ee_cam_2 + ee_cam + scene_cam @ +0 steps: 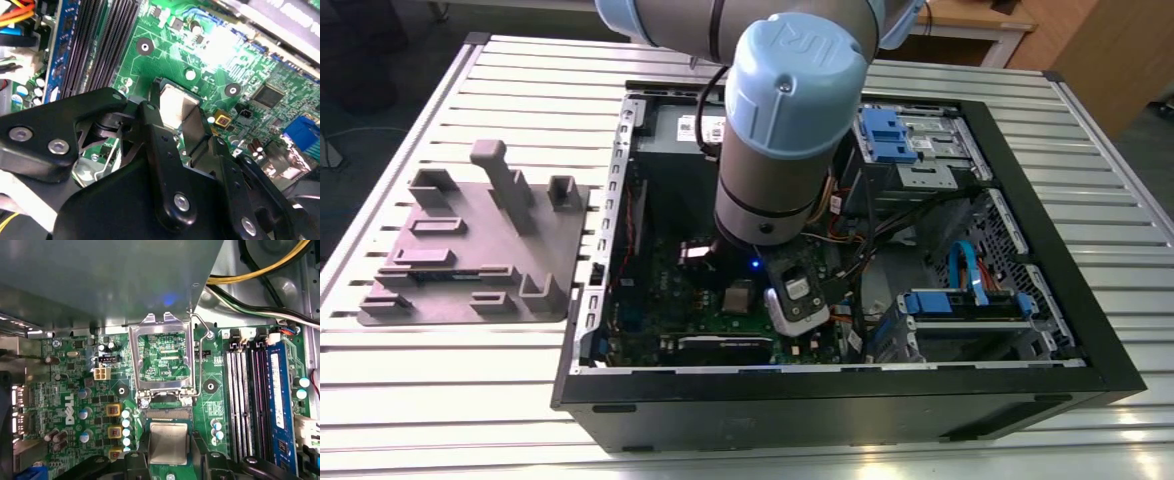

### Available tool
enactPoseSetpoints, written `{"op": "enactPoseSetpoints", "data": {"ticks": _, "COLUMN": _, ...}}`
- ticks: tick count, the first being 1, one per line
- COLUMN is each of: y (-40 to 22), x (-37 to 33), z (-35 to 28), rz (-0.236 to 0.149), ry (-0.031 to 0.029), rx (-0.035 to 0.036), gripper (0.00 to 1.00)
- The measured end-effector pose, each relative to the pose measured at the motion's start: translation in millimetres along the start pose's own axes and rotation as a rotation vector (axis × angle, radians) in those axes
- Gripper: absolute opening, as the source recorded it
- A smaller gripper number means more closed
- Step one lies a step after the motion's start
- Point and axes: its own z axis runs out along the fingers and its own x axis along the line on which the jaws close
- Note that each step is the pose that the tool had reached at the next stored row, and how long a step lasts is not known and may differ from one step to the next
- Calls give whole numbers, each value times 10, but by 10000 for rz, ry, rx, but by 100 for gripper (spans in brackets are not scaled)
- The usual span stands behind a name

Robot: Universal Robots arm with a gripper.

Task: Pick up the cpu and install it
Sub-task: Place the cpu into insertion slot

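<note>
The cpu (169,442) is held between the narrowed fingers (152,131) of the gripper (176,114) just above the open socket (169,413) on the motherboard (75,386), not yet seated, with the frame (161,330) raised.

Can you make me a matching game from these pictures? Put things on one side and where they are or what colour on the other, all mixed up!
Things:
1. chip
2. metal frame
3. grey tray
4. memory stick

Clues:
A. blue
B. on the table, beside the computer case
C. held in the gripper
D. swung open on the green board

Pairs: 1-C, 2-D, 3-B, 4-A
</note>
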Motion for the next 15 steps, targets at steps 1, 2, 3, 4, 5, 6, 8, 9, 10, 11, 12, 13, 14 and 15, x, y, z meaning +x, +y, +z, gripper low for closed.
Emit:
{"op": "enactPoseSetpoints", "data": {"ticks": 1, "y": -1, "x": 1, "z": -1, "rz": 0, "ry": 1, "rx": -20, "gripper": 43}}
{"op": "enactPoseSetpoints", "data": {"ticks": 2, "y": 1, "x": 0, "z": 0, "rz": -1, "ry": 0, "rx": -35, "gripper": 40}}
{"op": "enactPoseSetpoints", "data": {"ticks": 3, "y": 1, "x": 0, "z": 0, "rz": -2, "ry": 1, "rx": -46, "gripper": 40}}
{"op": "enactPoseSetpoints", "data": {"ticks": 4, "y": 1, "x": 0, "z": -1, "rz": -10, "ry": 0, "rx": -52, "gripper": 40}}
{"op": "enactPoseSetpoints", "data": {"ticks": 5, "y": 2, "x": 0, "z": -5, "rz": -20, "ry": -1, "rx": -55, "gripper": 40}}
{"op": "enactPoseSetpoints", "data": {"ticks": 6, "y": 2, "x": 0, "z": -11, "rz": -36, "ry": 0, "rx": -57, "gripper": 40}}
{"op": "enactPoseSetpoints", "data": {"ticks": 8, "y": 3, "x": 1, "z": -26, "rz": -64, "ry": 4, "rx": -51, "gripper": 40}}
{"op": "enactPoseSetpoints", "data": {"ticks": 9, "y": 4, "x": 1, "z": -28, "rz": -76, "ry": 4, "rx": -51, "gripper": 40}}
{"op": "enactPoseSetpoints", "data": {"ticks": 10, "y": 3, "x": 1, "z": -30, "rz": -83, "ry": 5, "rx": -51, "gripper": 40}}
{"op": "enactPoseSetpoints", "data": {"ticks": 11, "y": 3, "x": 1, "z": -31, "rz": -90, "ry": 6, "rx": -50, "gripper": 40}}
{"op": "enactPoseSetpoints", "data": {"ticks": 12, "y": 3, "x": 1, "z": -31, "rz": -92, "ry": 6, "rx": -49, "gripper": 40}}
{"op": "enactPoseSetpoints", "data": {"ticks": 13, "y": 4, "x": 1, "z": -32, "rz": -93, "ry": 7, "rx": -52, "gripper": 40}}
{"op": "enactPoseSetpoints", "data": {"ticks": 14, "y": 3, "x": 1, "z": -30, "rz": -95, "ry": 10, "rx": -70, "gripper": 40}}
{"op": "enactPoseSetpoints", "data": {"ticks": 15, "y": 3, "x": 1, "z": -21, "rz": -95, "ry": 11, "rx": -89, "gripper": 40}}
